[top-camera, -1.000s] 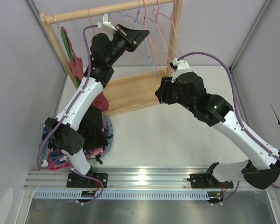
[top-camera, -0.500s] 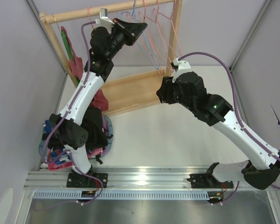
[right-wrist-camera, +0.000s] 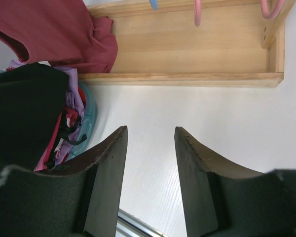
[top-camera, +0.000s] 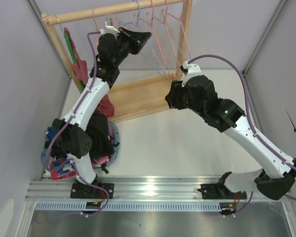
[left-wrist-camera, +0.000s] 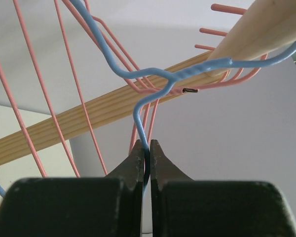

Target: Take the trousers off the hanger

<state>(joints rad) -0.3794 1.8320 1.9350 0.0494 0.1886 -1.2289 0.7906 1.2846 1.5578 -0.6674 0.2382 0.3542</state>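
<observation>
The white table (top-camera: 182, 148) fills the middle of the top view. A wooden rack (top-camera: 138, 96) stands at the back of it, in the upper middle of the frame. The rack has a flat wooden bottom and a round wooden rod (top-camera: 79, 16) across the top.

The left arm (top-camera: 89, 103) reaches from the bottom left up to the rod. The right arm (top-camera: 251, 138) bends in from the bottom right. Its end hangs over the table, near the right end of the rack's bottom.

A blue-green basket (right-wrist-camera: 87, 111) sits in the lower left of the top view, beside the left arm. It is full of mixed clothes. A dark red garment (right-wrist-camera: 54, 29) hangs down at the left end of the rack, just above the basket. The trousers (top-camera: 99, 134) look like the black cloth lying on top of the pile, but the blue trim does not show.

Pink hangers (left-wrist-camera: 227, 8) hang in a row on the rod. The hanger (left-wrist-camera: 202, 69), the blue one, hangs among them. Its wire is bare, with no cloth on it.

The left pincer (left-wrist-camera: 147, 148) is pressed together and pinches the blue wire just under the twisted neck. The right pincer (right-wrist-camera: 150, 131) is spread apart. It holds nothing, and only the white table shows between its fingers.
</observation>
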